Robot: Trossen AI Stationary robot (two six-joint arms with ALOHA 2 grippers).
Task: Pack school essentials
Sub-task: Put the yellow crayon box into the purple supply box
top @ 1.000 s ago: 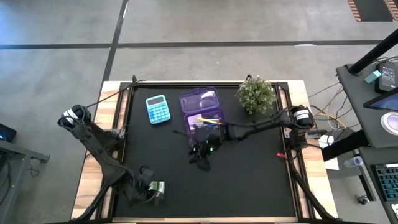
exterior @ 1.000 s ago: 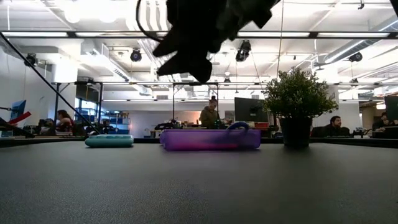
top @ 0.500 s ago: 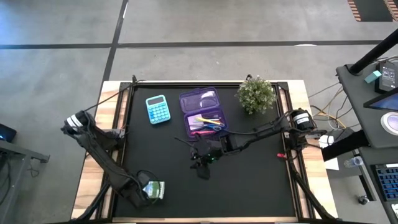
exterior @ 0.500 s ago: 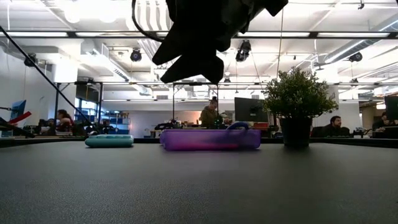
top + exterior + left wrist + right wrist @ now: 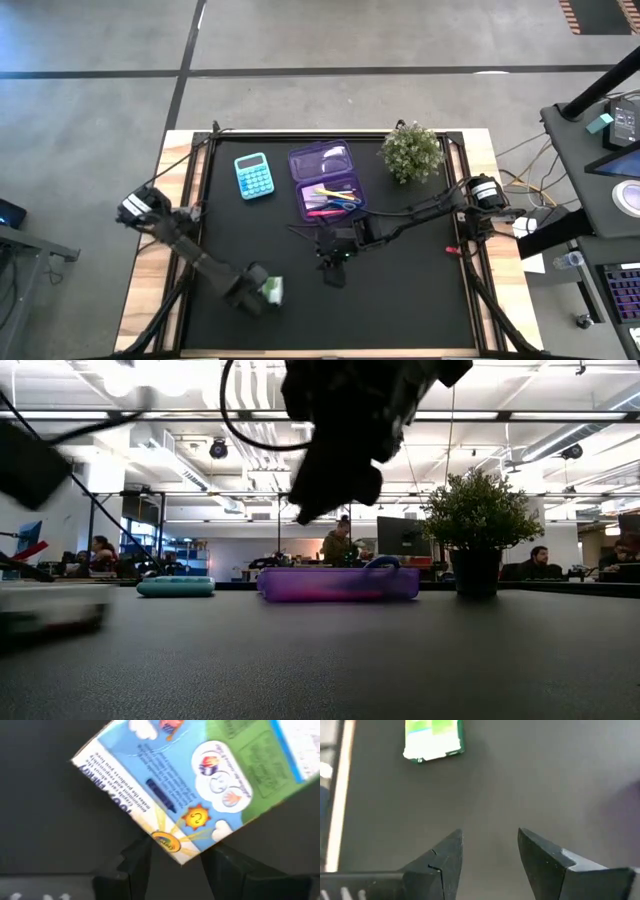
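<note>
Our left gripper (image 5: 262, 292) grasps the small green-and-white packet (image 5: 272, 291), and next we carry it to the purple plastic box (image 5: 326, 181), while our released right gripper (image 5: 333, 272) waits near that box.

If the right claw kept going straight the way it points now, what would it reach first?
Probably the green-and-white packet. The right claw is open above bare mat, and nothing else shows ahead. The packet sits a little off its centre line, held by the left claw, so it might just miss; depth is unclear.
</note>
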